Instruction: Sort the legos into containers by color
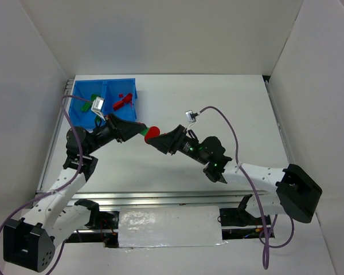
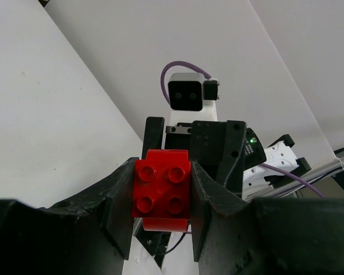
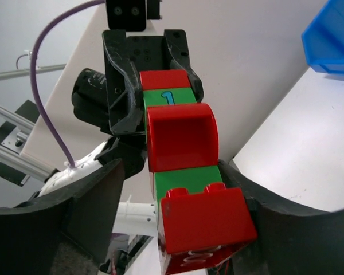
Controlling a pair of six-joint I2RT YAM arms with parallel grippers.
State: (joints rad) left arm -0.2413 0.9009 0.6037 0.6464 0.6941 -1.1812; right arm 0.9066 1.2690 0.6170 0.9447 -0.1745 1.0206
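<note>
A stack of red and green legos (image 3: 180, 143) spans between my two grippers above the table; in the top view it is a small red and green piece (image 1: 152, 133). My left gripper (image 1: 139, 130) is shut on the stack's far red brick (image 2: 161, 189), whose studs face the left wrist camera. My right gripper (image 3: 173, 172) sits around the near end. Its right finger (image 3: 258, 217) touches the bricks and there is a gap at its left finger (image 3: 92, 206). The blue bin (image 1: 80, 112) stands at the back left, with green pieces (image 1: 93, 98) in the left compartment and red pieces (image 1: 124, 102) in the right.
White walls enclose the table on the left, back and right. A corner of the blue bin (image 3: 332, 34) shows at the upper right of the right wrist view. Purple cables loop off both arms. A metal rail runs along the near edge (image 1: 172, 197).
</note>
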